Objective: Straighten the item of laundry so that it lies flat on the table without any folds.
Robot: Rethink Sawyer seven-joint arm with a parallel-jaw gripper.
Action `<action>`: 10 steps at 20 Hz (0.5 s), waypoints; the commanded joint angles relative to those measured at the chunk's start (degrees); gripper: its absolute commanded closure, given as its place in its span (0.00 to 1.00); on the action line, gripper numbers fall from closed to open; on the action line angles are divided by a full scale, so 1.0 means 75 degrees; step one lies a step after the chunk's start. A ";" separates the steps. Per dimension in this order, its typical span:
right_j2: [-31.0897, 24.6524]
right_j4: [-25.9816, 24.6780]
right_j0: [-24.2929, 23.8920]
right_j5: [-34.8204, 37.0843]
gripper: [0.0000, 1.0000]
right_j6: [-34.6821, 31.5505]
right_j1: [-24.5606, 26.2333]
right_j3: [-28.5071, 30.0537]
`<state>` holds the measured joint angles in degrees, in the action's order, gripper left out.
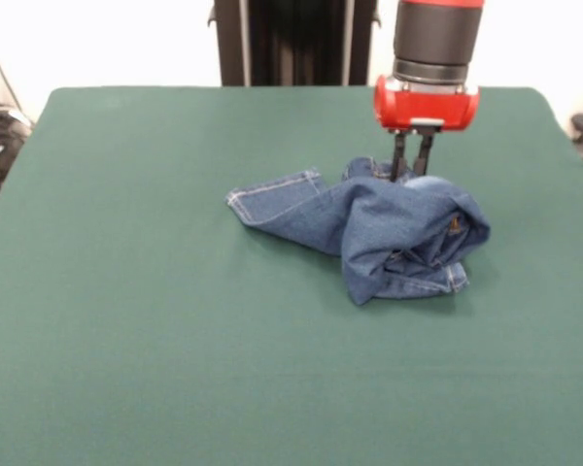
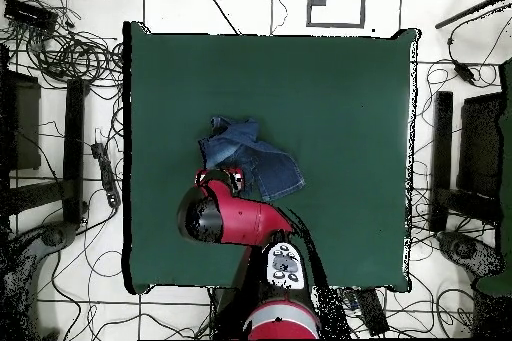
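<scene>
The small blue denim jeans lie crumpled in a heap right of the middle of the dark green table. One leg with a pale stitched hem reaches out to the left and the rest is bunched and folded over itself. My gripper comes straight down under its red head at the far edge of the heap, and its tips are hidden behind the denim. In the overhead view the jeans lie just above my gripper, on the left half of the table.
Black stands and several loose cables surround the table on the floor. The robot's pedestal stands at the table's far side.
</scene>
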<state>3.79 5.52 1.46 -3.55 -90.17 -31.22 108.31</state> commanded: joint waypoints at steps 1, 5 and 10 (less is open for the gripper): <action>-0.0302 0.0460 -0.0003 -0.0141 1.00 -0.1857 0.0489 -0.0101; -0.0093 0.0603 0.0158 0.0317 1.00 -0.1891 0.0143 0.0074; 0.0019 0.0691 0.0307 0.0794 1.00 -0.1893 -0.0333 0.0315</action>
<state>3.94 6.09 1.79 -3.47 -90.17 -32.10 108.79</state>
